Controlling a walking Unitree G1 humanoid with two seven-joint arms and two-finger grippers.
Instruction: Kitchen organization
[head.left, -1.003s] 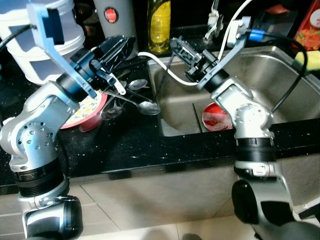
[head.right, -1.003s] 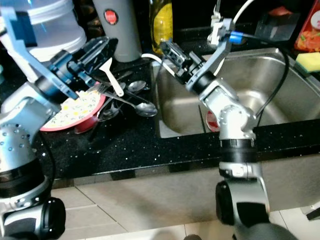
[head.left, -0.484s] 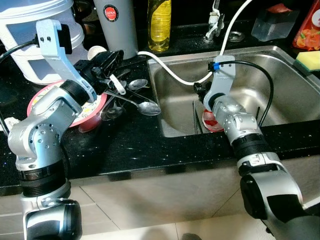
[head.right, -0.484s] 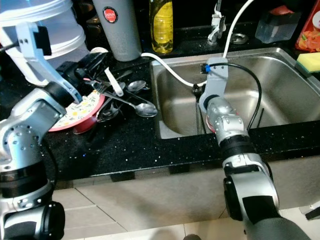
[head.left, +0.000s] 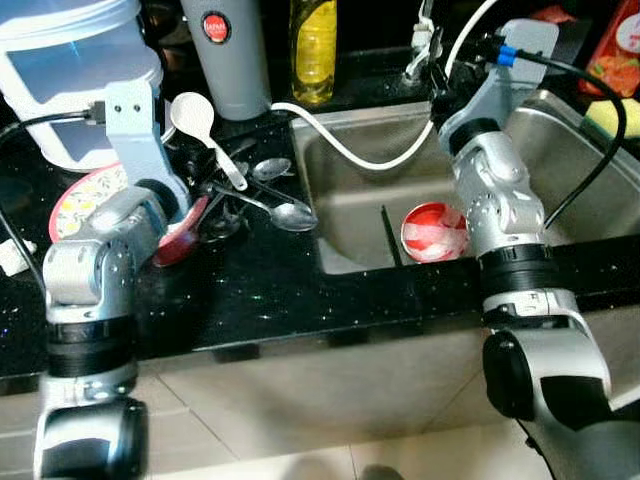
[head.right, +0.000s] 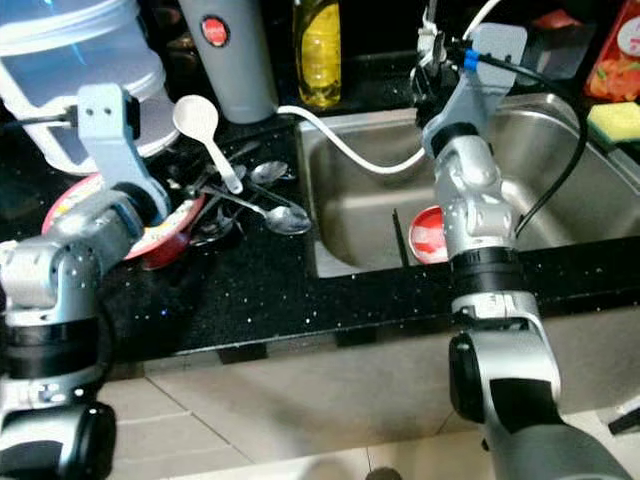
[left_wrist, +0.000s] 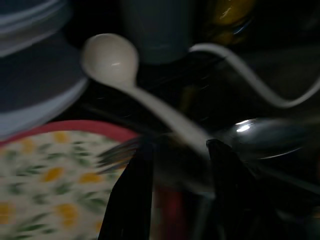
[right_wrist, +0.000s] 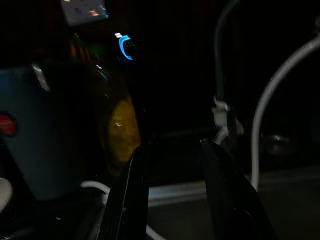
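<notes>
You are looking down at a black, speckled stone table with a stainless steel sink sunk into its right half. Below its front edge runs a pale beige cabinet front, and a strip of light tiled floor shows beneath. The back edge lies in deep shadow; light falls mainly on the front.

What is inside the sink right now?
In the sink a red-and-white bowl lies near the front wall, with a thin dark utensil beside it. A white hose drapes over the rim. The right arm hides part of the basin, so more may lie there.
</notes>
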